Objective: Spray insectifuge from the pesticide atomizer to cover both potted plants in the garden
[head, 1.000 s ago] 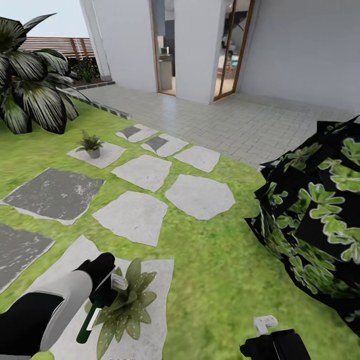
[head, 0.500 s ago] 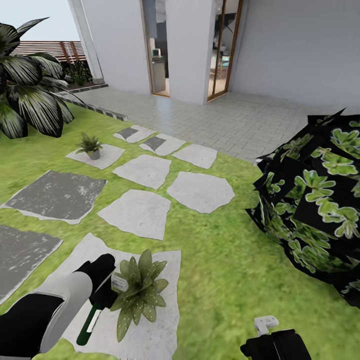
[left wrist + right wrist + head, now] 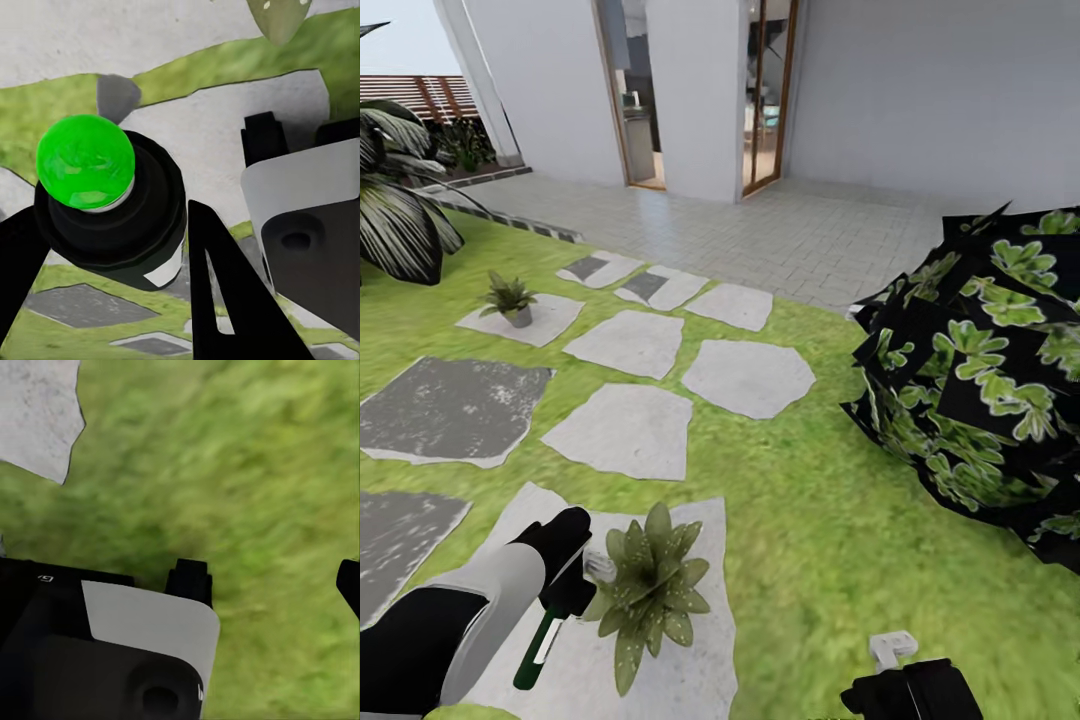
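My left gripper (image 3: pixel 566 592) is shut on the pesticide atomizer (image 3: pixel 540 646), a slim dark-green bottle with a white label. It is beside the near potted plant (image 3: pixel 652 590), a speckled rosette on a white stone slab. In the left wrist view the bottle's round green end (image 3: pixel 85 161) sits between the black fingers (image 3: pixel 217 292). The second potted plant (image 3: pixel 508 297), in a small grey pot, stands far off on a stepping stone at the left. My right gripper (image 3: pixel 900 672) hangs open over grass (image 3: pixel 247 472) at the bottom of the head view.
A big dark leafy bush (image 3: pixel 980 390) fills the right side. A striped-leaf palm (image 3: pixel 395 215) stands at the far left. Grey and white stepping stones (image 3: pixel 625 430) cross the lawn toward the brick patio (image 3: pixel 790 235) and the house doors.
The whole head view has shifted left, so the camera has turned. The near plant now sits slightly further right of the left gripper. Both arms keep their places in the picture.
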Controlling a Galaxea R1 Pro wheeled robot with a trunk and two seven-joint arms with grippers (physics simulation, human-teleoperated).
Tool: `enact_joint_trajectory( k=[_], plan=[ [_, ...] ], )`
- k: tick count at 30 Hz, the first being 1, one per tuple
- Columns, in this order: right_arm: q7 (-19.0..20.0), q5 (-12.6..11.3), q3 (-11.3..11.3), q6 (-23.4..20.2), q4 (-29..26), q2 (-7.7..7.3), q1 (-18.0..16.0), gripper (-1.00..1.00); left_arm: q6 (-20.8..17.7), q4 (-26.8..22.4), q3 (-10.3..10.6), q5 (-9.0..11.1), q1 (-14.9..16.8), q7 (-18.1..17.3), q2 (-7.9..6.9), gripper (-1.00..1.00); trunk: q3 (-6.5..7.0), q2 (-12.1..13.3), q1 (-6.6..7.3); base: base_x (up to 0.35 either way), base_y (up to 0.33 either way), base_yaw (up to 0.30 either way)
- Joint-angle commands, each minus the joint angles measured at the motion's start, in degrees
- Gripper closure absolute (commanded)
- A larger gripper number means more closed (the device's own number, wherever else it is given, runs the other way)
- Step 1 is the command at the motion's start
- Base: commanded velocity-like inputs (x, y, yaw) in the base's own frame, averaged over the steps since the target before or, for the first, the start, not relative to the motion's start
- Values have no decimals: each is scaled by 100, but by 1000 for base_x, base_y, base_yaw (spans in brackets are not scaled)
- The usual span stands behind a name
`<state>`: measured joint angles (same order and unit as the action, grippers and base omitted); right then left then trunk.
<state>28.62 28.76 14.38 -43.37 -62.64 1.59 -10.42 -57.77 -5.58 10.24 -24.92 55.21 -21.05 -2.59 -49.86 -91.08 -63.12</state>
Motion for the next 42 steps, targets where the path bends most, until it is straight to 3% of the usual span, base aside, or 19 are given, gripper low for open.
enact_joint_trajectory(
  k=[1,13,27,42],
  plan=[
    [56,60,20,-14,-10,8,-4,-100,-15,-13,48,-17,-2,-57,-4,100,-4,-2,0,41,327,-300],
    [56,58,21,-14,-11,8,-4,-100,-15,-13,48,-19,-2,-57,-4,100,-4,-2,0,-136,296,-120],
    [56,57,13,-14,-11,8,-4,-100,-15,-13,48,-18,-2,-57,-4,100,-4,-2,0,-68,291,-293],
    [50,60,20,-14,-11,8,-4,-100,-15,-13,64,-22,-4,-57,-4,100,-4,-2,0,0,26,-300]
  ],
)
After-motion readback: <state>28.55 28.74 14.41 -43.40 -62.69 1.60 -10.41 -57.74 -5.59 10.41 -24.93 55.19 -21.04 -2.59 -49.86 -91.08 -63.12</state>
